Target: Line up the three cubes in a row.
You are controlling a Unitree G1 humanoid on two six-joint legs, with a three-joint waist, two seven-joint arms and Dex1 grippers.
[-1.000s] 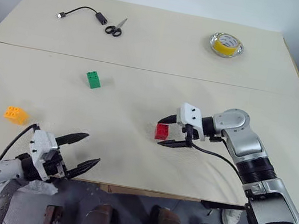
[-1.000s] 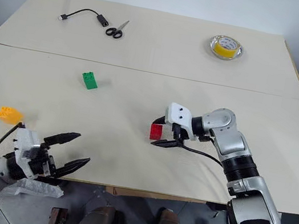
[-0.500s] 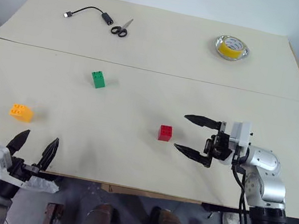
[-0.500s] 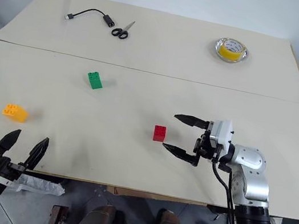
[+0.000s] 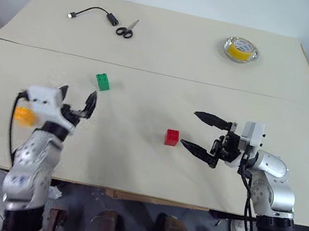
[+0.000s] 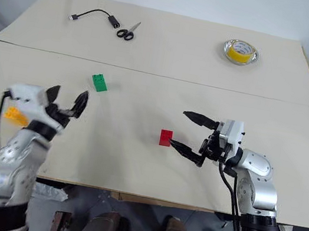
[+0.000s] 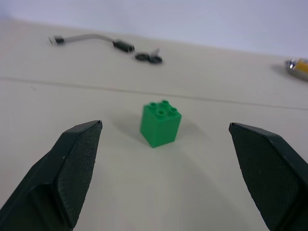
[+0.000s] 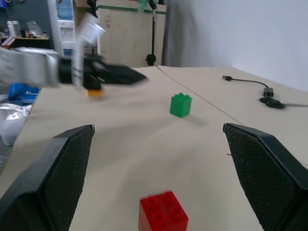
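The left end effector (image 5: pixel 76 103) has swung up from below the near edge of the surface (image 5: pixel 133 166) and now hangs over its left part, fingers spread wide, nothing between them. And the right end effector (image 5: pixel 204 135) has backed off the red cube (image 5: pixel 171 137) it was straddling a second ago; it too stands wide open and empty, tips pointing left at that cube, just beside it but apart.

Nearest the front, the orange-yellow cube (image 6: pixel 13 115) sits by the left edge, partly hidden behind the left arm. The red cube sits near the middle, a little right. Further back, the green cube (image 7: pixel 161 123) stands upright, studs up, dead ahead of the left end effector and centred between its spread fingers in the left wrist view. So the left arm is clearly the nearer one for green, and a straight reach forward looks like the next call.

Along the far edge: a cable (image 5: pixel 89 13) and scissors (image 5: pixel 125 29) to the left, and, towards the far right corner, a shallow metal dish (image 5: pixel 240 54) holding a roll of yellow tape (image 5: pixel 241 46).
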